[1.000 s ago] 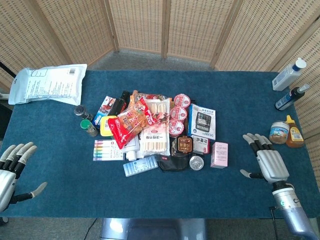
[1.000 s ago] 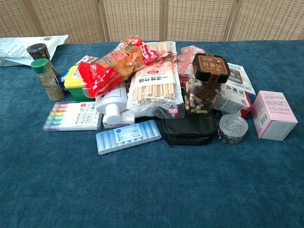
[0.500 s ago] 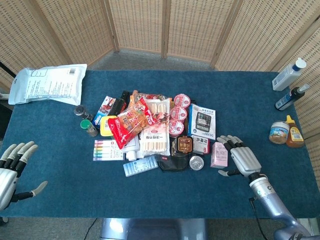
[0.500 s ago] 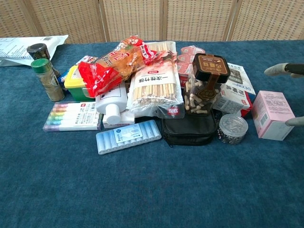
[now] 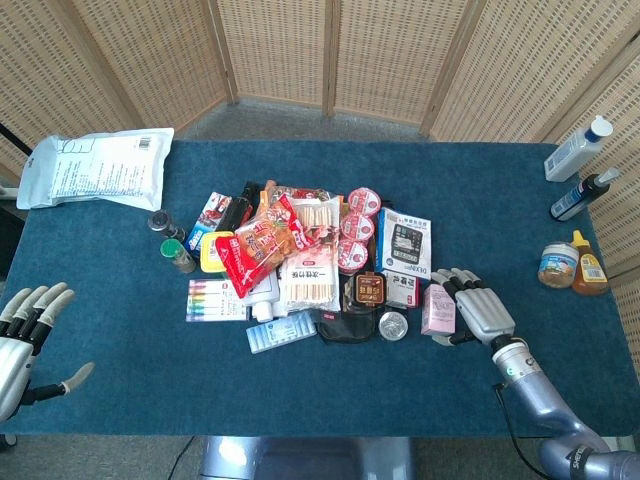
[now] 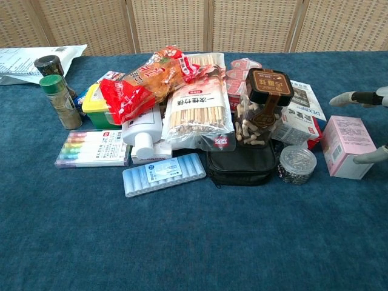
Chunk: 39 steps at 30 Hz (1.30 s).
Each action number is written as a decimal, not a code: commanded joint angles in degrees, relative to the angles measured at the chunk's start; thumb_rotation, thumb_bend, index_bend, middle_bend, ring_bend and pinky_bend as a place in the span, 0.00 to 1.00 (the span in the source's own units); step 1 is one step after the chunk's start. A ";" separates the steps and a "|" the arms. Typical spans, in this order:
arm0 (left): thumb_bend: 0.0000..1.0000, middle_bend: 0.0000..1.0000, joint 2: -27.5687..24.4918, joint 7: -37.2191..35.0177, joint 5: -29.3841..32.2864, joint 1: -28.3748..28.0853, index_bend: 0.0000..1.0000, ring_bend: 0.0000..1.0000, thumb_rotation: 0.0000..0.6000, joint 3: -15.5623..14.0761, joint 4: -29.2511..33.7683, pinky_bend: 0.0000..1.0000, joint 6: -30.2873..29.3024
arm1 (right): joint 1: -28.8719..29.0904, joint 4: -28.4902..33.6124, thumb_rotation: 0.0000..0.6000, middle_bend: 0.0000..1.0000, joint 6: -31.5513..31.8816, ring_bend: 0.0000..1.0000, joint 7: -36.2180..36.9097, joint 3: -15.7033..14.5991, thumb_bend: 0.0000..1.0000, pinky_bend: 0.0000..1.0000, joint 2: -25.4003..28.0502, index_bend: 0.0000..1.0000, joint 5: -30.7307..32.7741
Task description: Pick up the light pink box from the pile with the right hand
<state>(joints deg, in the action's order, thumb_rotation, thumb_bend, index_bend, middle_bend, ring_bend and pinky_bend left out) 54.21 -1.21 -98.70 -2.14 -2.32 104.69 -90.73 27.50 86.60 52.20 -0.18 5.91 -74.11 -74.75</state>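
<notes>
The light pink box (image 5: 437, 309) (image 6: 348, 146) stands at the right edge of the pile, beside a small round tin (image 5: 393, 325). My right hand (image 5: 478, 313) is open right against the box's right side, fingers spread toward it. In the chest view only its fingertips (image 6: 356, 99) show at the right edge, one above the box and one at its lower right corner. Whether they touch the box is unclear. My left hand (image 5: 25, 340) is held open above the near left table edge, far from the pile.
The pile holds a black-lidded jar (image 6: 262, 108), a black pouch (image 6: 240, 166), snack bags (image 5: 262, 245), a blue battery pack (image 5: 281, 331) and a marker pack (image 5: 216, 299). Bottles and jars (image 5: 570, 262) stand at the far right. A white bag (image 5: 98, 168) lies back left.
My right hand has moved left across the table from the right side until it is right beside the pink box. The left hand and the pile have not moved.
</notes>
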 commanded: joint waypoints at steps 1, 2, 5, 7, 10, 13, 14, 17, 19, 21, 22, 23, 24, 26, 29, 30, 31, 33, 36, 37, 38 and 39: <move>0.28 0.05 -0.15 0.16 -0.03 0.08 0.00 0.00 0.67 -0.02 0.21 0.00 -0.11 | 0.68 -1.56 0.83 0.00 -1.24 0.00 0.38 -0.21 0.14 0.00 -1.03 0.00 0.75; 0.28 0.05 -0.18 0.22 -0.05 0.11 0.00 0.00 0.67 -0.04 0.27 0.00 -0.15 | 0.87 -2.05 0.83 0.00 -1.66 0.00 0.55 -0.26 0.14 0.00 -1.29 0.00 0.94; 0.28 0.05 -0.24 0.39 -0.12 0.22 0.00 0.00 0.67 -0.14 0.45 0.00 -0.20 | 1.44 -3.71 0.84 0.00 -3.01 0.00 1.30 -0.33 0.15 0.00 -2.19 0.00 1.72; 0.28 0.05 -0.32 0.42 -0.09 0.31 0.00 0.00 0.67 -0.19 0.51 0.00 -0.28 | 1.67 -4.51 0.84 0.00 -3.55 0.00 2.11 -0.19 0.15 0.00 -2.66 0.00 2.19; 0.28 0.05 -0.45 0.45 -0.04 0.52 0.00 0.00 0.67 -0.22 0.62 0.00 -0.57 | 1.73 -5.85 0.91 0.00 -3.15 0.00 2.92 0.13 0.14 0.00 -3.53 0.00 2.43; 0.28 0.05 -0.48 0.31 -0.08 0.63 0.00 0.00 0.67 -0.24 0.65 0.00 -0.74 | 1.59 -6.54 1.00 0.10 -2.16 0.04 3.25 0.45 0.14 0.01 -4.13 0.00 2.57; 0.28 0.05 -0.45 0.28 -0.10 0.62 0.00 0.00 0.67 -0.24 0.65 0.00 -0.73 | 1.49 -6.73 1.00 0.16 -1.97 0.08 3.36 0.48 0.14 0.03 -4.20 0.00 2.67; 0.28 0.05 -0.38 0.38 -0.13 0.54 0.00 0.00 0.67 -0.26 0.66 0.00 -0.51 | 1.48 -6.96 1.00 0.33 -2.02 0.29 3.61 0.51 0.13 0.20 -4.21 0.00 3.03; 0.28 0.05 -0.36 0.45 -0.12 0.49 0.00 0.00 0.68 -0.22 0.70 0.00 -0.45 | 1.43 -6.78 1.00 0.40 -1.92 0.40 4.05 0.58 0.13 0.28 -4.08 0.00 3.09; 0.28 0.05 -0.34 0.42 -0.04 0.48 0.00 0.00 0.67 -0.16 0.70 0.00 -0.46 | 1.42 -6.76 1.00 0.43 -1.62 0.48 4.17 0.70 0.13 0.34 -3.97 0.00 3.03; 0.28 0.05 -0.34 0.41 -0.01 0.46 0.00 0.00 0.67 -0.13 0.70 0.00 -0.44 | 1.41 -6.71 1.00 0.44 -1.45 0.52 4.29 0.80 0.13 0.36 -3.89 0.00 3.05; 0.28 0.05 -0.33 0.39 0.05 0.43 0.00 0.00 0.67 -0.12 0.68 0.00 -0.37 | 1.40 -6.65 1.00 0.45 -1.28 0.54 4.52 0.94 0.13 0.38 -3.79 0.00 3.08; 0.28 0.05 -0.31 0.39 0.09 0.41 0.00 0.00 0.67 -0.12 0.65 0.00 -0.31 | 1.41 -6.59 1.00 0.45 -1.16 0.56 4.66 1.04 0.13 0.39 -3.69 0.00 3.07; 0.28 0.05 -0.29 0.39 0.17 0.36 0.00 0.00 0.67 -0.12 0.63 0.00 -0.16 | 1.46 -6.21 1.00 0.46 -0.86 0.58 5.08 1.34 0.13 0.40 -3.39 0.00 3.01; 0.28 0.05 -0.17 0.28 0.31 0.36 0.00 0.00 0.67 -0.06 0.48 0.00 -0.15 | 1.52 -5.08 1.00 0.48 -0.45 0.62 6.09 1.91 0.13 0.42 -2.47 0.00 2.82; 0.28 0.05 -0.16 0.22 0.35 0.36 0.00 0.00 0.67 -0.05 0.41 0.00 -0.14 | 1.57 -4.70 1.00 0.48 -0.30 0.62 6.40 2.14 0.13 0.42 -2.09 0.00 2.74; 0.28 0.05 -0.15 0.20 0.40 0.35 0.00 0.00 0.67 -0.04 0.36 0.00 -0.13 | 1.65 -4.29 1.00 0.49 -0.09 0.63 6.64 2.43 0.13 0.42 -1.65 0.00 2.67; 0.28 0.05 -0.14 0.13 0.44 0.31 0.00 0.00 0.67 -0.03 0.29 0.00 -0.04 | 1.94 -3.13 1.00 0.49 0.38 0.63 6.96 3.24 0.13 0.42 -0.46 0.00 2.54; 0.28 0.05 -0.10 0.00 0.27 0.24 0.00 0.00 0.67 -0.03 0.17 0.00 -0.04 | 2.50 -0.78 1.00 0.49 1.00 0.63 7.59 4.74 0.13 0.42 1.74 0.00 2.40; 0.28 0.05 -0.06 -0.11 0.21 0.25 0.00 0.00 0.67 -0.04 0.10 0.00 -0.08 | 2.78 0.21 1.00 0.49 1.14 0.63 7.91 5.39 0.13 0.42 2.73 0.00 2.39; 0.28 0.05 -0.05 -0.16 0.17 0.27 0.00 0.00 0.67 -0.06 0.06 0.00 -0.12 | 3.01 0.96 1.00 0.49 1.22 0.63 8.12 5.91 0.13 0.42 3.53 0.00 2.39; 0.28 0.05 -0.03 -0.21 0.15 0.29 0.00 0.00 0.67 -0.08 -0.02 0.00 -0.16 | 3.24 1.68 1.00 0.48 1.33 0.64 8.26 6.43 0.13 0.42 4.32 0.00 2.40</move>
<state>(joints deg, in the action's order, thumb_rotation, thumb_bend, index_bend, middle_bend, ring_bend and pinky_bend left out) 54.18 -1.42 -98.54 -1.85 -2.39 104.68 -90.89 30.23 87.07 53.18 7.59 11.34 -71.02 -72.29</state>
